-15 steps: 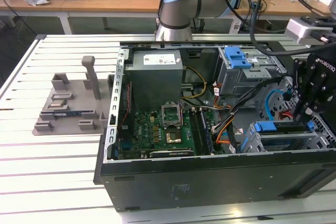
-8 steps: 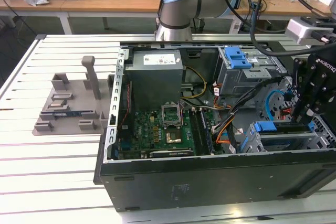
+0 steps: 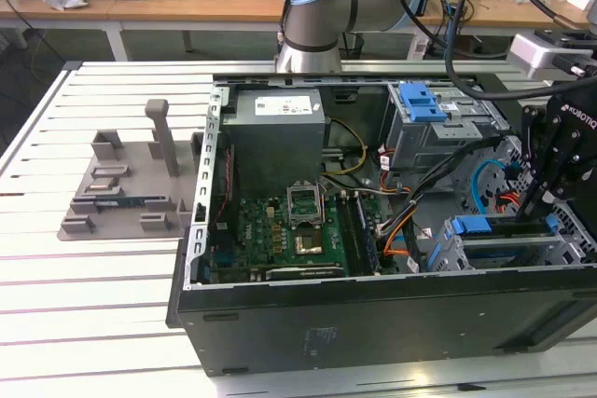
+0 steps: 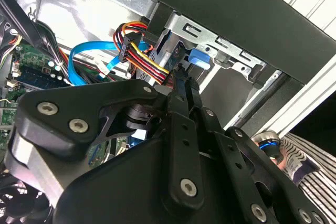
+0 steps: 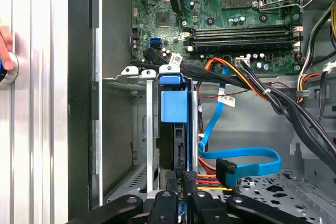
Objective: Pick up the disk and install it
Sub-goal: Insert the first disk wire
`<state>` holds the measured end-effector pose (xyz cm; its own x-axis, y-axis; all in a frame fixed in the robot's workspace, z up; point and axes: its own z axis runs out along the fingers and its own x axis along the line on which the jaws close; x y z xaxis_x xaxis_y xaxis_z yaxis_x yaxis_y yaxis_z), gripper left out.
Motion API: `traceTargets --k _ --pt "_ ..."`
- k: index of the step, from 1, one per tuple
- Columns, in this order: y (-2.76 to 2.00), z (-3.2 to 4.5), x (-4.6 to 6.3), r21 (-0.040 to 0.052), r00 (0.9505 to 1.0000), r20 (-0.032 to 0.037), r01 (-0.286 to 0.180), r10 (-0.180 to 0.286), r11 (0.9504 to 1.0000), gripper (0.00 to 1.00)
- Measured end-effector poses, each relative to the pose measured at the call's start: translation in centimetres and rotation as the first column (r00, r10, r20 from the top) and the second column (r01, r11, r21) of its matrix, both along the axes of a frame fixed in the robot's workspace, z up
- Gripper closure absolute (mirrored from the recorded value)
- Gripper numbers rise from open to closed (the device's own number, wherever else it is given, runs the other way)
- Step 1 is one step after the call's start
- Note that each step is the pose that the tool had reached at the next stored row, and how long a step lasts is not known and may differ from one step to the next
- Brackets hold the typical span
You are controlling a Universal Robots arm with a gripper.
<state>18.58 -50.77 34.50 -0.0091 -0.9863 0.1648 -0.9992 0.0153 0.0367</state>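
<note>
The disk (image 3: 504,247) stands on edge inside the lower drive cage (image 3: 580,247) at the front corner of the open computer case, on the exterior view's right. Its blue rails and blue end tab (image 5: 173,109) show between the cage's metal walls (image 5: 150,129). My black gripper (image 3: 530,216) reaches down into that bay. In both wrist views its fingers lie close together with a narrow gap, and the gripper (image 5: 182,176) has its tips against the disk's end, beside the power plug. The blue tab (image 4: 198,59) sits just beyond the gripper (image 4: 184,76).
Blue data cables (image 5: 247,158) and a coloured power bundle (image 4: 137,45) crowd the bay. An upper drive cage with a blue latch (image 3: 420,100) stands behind. The grey holder stand (image 3: 121,184) is on the slatted table. A person's hand (image 5: 4,43) rests on a round button (image 5: 7,71).
</note>
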Motion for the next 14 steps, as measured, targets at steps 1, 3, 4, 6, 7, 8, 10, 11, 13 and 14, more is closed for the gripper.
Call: traceTargets --k 1,3,4,6,7,8,10,11,13,14 --pt "-0.07 0.00 0.00 0.0000 1.0000 0.0000 0.000 0.000 1.0000 0.84" --pt "-0.28 -0.01 -0.01 0.0022 1.0000 0.0000 0.000 0.000 1.0000 0.84" --pt "-0.28 -0.02 -0.01 0.0034 1.0000 0.0000 0.000 0.000 1.0000 0.84" --pt "-0.24 -0.07 -0.02 0.0121 1.0000 -0.0001 0.000 0.000 0.9999 0.84" --pt "-0.16 -0.09 -0.03 0.0144 1.0000 -0.0001 0.000 0.000 0.9999 0.84" --pt "-0.06 -0.08 -0.03 0.0146 1.0000 -0.0001 0.000 0.000 0.9999 0.84" --pt "0.07 -0.11 -0.04 0.0150 1.0000 0.0000 0.001 -0.001 0.9999 0.84" --pt "0.07 -0.11 -0.04 0.0148 1.0000 0.0000 0.001 -0.001 0.9999 0.84" --pt "0.08 -0.13 -0.10 0.0146 1.0000 0.0000 0.002 -0.002 0.9999 0.84" --pt "0.08 -0.13 -0.16 0.0142 1.0000 0.0003 0.002 -0.002 0.9999 0.84"
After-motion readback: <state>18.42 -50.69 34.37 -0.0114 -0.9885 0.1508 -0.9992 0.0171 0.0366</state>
